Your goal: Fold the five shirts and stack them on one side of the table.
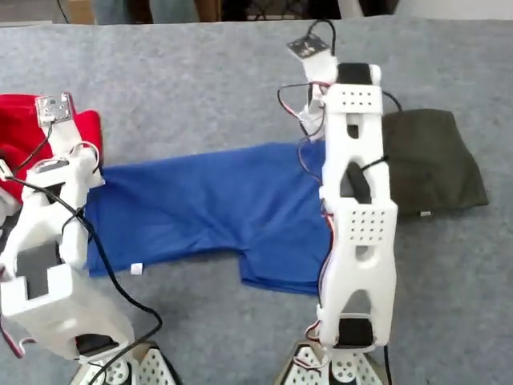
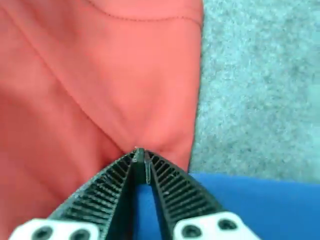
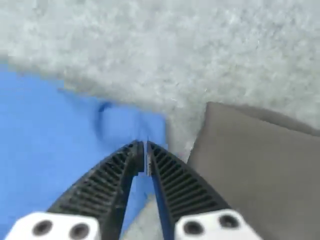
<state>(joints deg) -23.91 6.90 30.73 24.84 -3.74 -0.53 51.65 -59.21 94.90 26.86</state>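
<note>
High view: the blue shirt lies folded in half lengthwise across the middle of the table. The red shirt is at its left end and a folded dark shirt is just beside its right end.

Left gripper: fingers together, tips at the seam where red meets blue. Right gripper: fingers together over the blue corner nearest the dark shirt. It cannot be told whether either one has cloth pinched.

The step in hand is probably the second fold of the blue shirt.

1. Confirm that each pinch holds blue cloth only. The left one risks catching red.
2. Raise both ends evenly.
3. Keep the edge taut between the arms.
4. Lay the fold down square, clear of both neighbours.
</note>
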